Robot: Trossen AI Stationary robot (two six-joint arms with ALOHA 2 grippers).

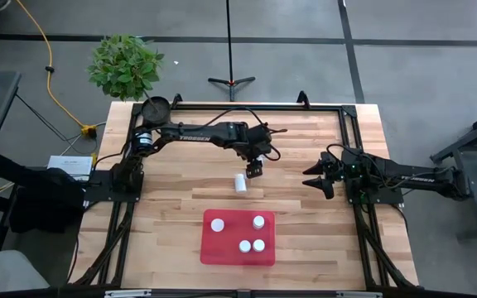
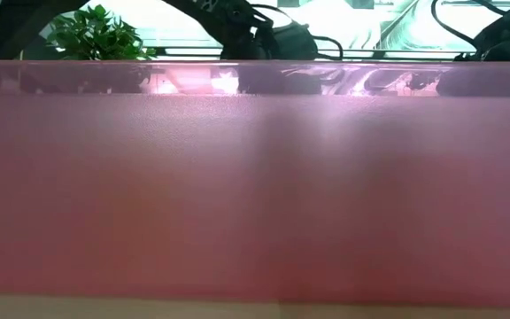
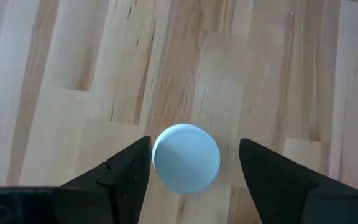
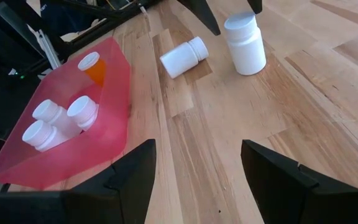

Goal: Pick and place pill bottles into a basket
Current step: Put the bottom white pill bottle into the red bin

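Four pill bottles in basket; two left on counter: upright bottle between released left pincer, fallen bottle beside. Right pincer released, idle.

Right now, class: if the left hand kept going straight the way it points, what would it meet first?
The upright white pill bottle. The left hand points down at the table with its open fingers either side of the bottle's round cap, so it would likely straddle the bottle before reaching the wood. How high it stands above the cap is unclear.
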